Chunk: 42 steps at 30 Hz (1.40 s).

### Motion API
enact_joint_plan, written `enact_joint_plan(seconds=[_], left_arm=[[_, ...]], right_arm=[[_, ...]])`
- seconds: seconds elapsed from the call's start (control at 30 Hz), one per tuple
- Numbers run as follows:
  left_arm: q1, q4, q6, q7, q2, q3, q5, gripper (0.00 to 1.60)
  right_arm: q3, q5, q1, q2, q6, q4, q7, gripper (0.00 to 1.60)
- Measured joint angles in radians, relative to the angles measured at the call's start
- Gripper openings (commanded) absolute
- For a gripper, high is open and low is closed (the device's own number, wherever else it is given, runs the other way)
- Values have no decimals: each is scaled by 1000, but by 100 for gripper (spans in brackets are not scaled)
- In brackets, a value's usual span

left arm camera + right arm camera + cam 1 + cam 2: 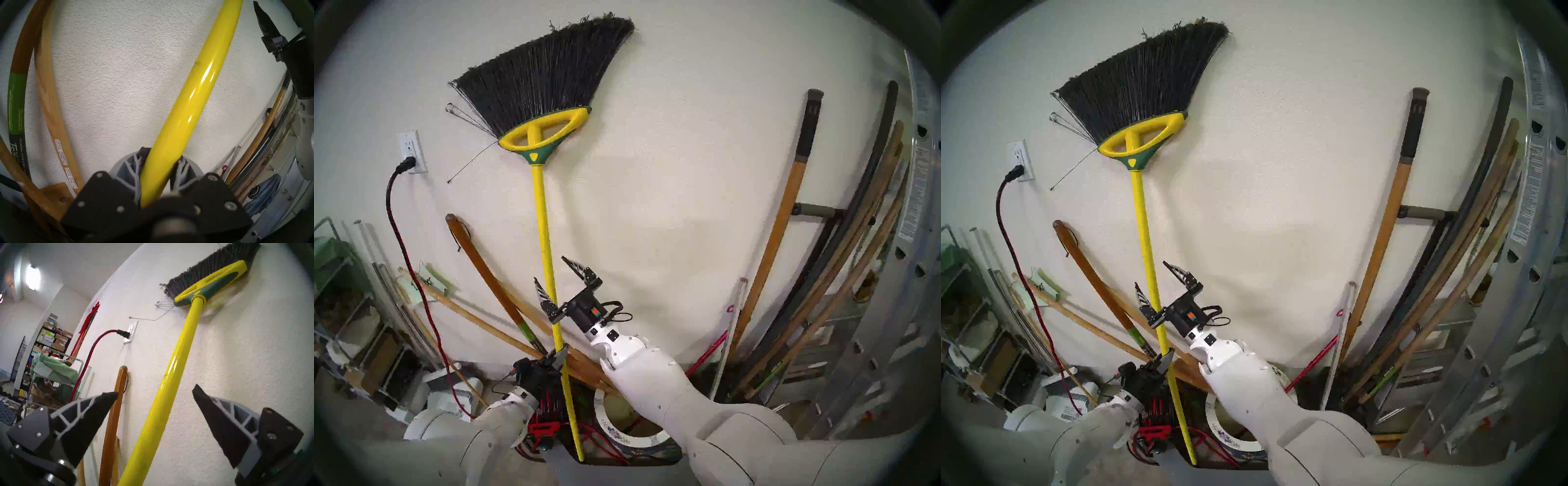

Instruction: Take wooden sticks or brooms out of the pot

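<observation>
Against the pebbled white wall (670, 176) the broom (542, 190) stands nearly upright, bristles up, its glossy yellow pole running down past the pot (621, 437). The pole's lower tip seems to sit just outside the pot's rim, beside the red cable reel (544, 428), so the broom looks lifted clear, though the tip's footing is hard to read.

The left hand (559, 356) is clamped on the pole low down; the left wrist view shows the ribbed grey fingers (130, 168) pressed on either side of the smooth round shaft. That low grip probably carries the weight. The right hand (556, 271) sits higher with its fingers spread wide, the pole passing between them without touching, most likely to steady or take over the tall, top-heavy broom.

Dark stiff bristles fan from a yellow-and-green triangular plastic head. Behind the pole, several tan and brown wooden poles (490, 281) lean leftward across one another, their lower ends hidden behind the arms, towards the pot. The pot is glazed ceramic with a broad white, flower-painted rim.
</observation>
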Motion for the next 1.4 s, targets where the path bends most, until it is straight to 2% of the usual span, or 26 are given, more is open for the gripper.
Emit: enact_joint_plan(seconds=[0.27, 0.83, 1.4], left_arm=[[-1, 3, -7, 1, -3, -3, 0, 0], [-1, 2, -23, 10, -7, -4, 4, 0], [-6, 1, -39, 26, -6, 9, 19, 0]], right_arm=[[23, 51, -49, 37, -1, -121, -4, 160], [175, 136, -161, 158, -1, -371, -58, 160], [298, 190, -350, 294, -1, -596, -73, 160]])
